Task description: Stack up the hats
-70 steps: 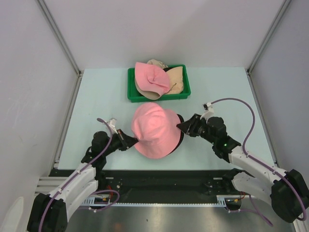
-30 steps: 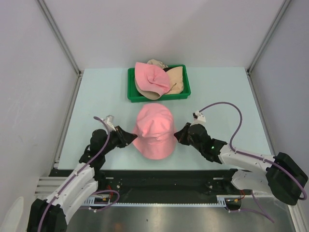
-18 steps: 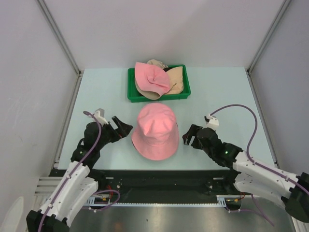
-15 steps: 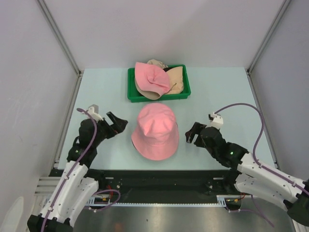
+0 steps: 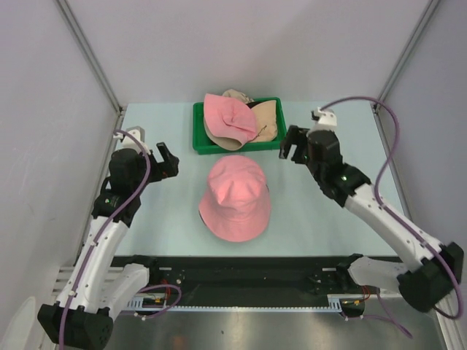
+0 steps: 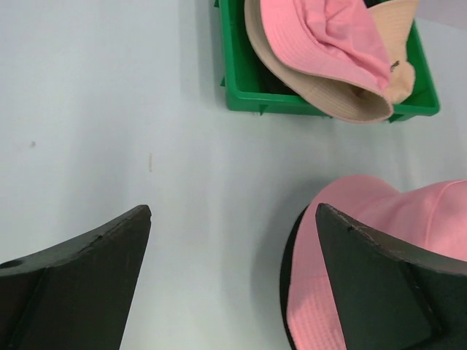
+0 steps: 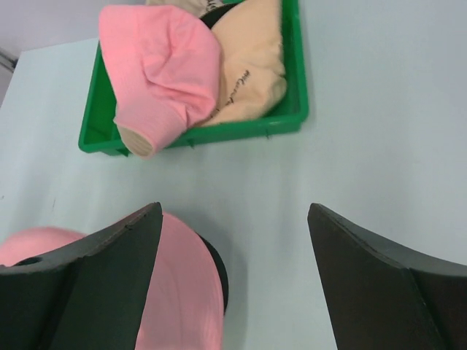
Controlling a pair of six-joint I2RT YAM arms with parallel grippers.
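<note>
A pink hat (image 5: 235,198) lies crown up in the middle of the table, and a black hat's rim (image 6: 286,270) shows under its edge. The black rim (image 7: 219,273) also peeks out beside the pink hat (image 7: 179,292) in the right wrist view. In the green tray (image 5: 198,138) behind it lie another pink hat (image 5: 228,117) and a beige hat (image 5: 266,117), crumpled together. My left gripper (image 5: 166,162) hangs open, up and to the left of the centre hat. My right gripper (image 5: 292,146) is open above the table, right of the tray. Both hold nothing.
The tray's rim (image 6: 233,87) is close ahead of the left fingers, and its right wall (image 7: 295,109) ahead of the right ones. White walls with metal posts close in the table on three sides. A purple cable (image 5: 387,124) loops off the right arm.
Both grippers have let go of the centre pink hat's brim and opened. Both arms have lifted and swung out and toward the tray. The hat now rests flat.
</note>
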